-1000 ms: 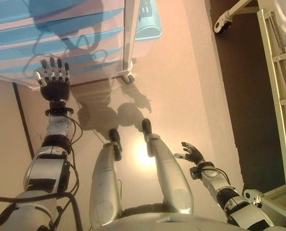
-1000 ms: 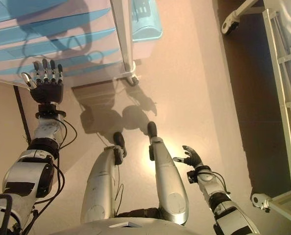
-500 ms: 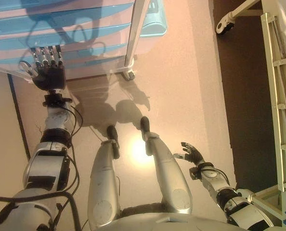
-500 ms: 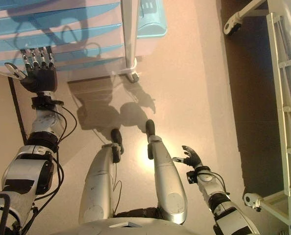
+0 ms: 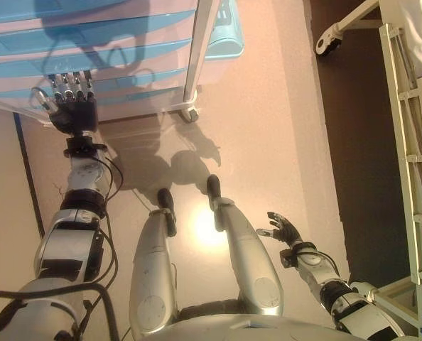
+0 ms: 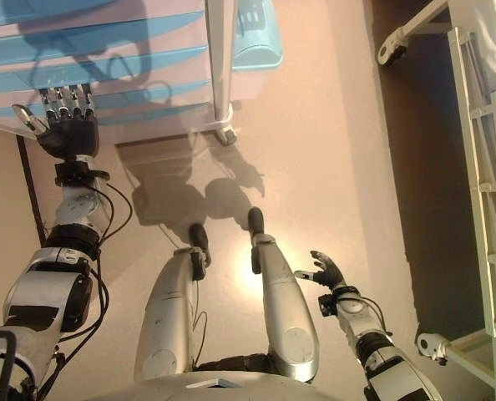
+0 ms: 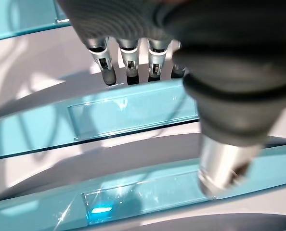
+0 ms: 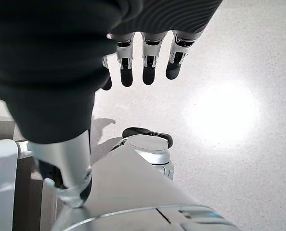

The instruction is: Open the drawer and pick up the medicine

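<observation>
A white cabinet (image 5: 126,89) with several light-blue drawer fronts fills the upper left of the eye views, and all its drawers are shut. My left hand (image 5: 74,114) is raised against its lower drawers with straight fingers, so it is open. In the left wrist view the fingertips (image 7: 128,72) rest at the upper edge of one blue drawer front (image 7: 133,113), with another front (image 7: 148,195) beside the thumb. My right hand (image 5: 282,229) hangs low beside the right leg, open and holding nothing; its fingers (image 8: 149,65) point at bare floor. No medicine is visible.
The cabinet's white corner post ends in a caster (image 5: 190,112). A light-blue bin (image 5: 225,35) hangs on the cabinet's right side. A white bed frame (image 5: 410,142) and its wheel (image 5: 326,39) stand over dark flooring at the right. A dark strip (image 5: 28,177) runs along the floor at left.
My left hand has reached farther forward, so its fingertips now overlap the lower drawer fronts. The view has shifted slightly. The right hand has stayed in place.
</observation>
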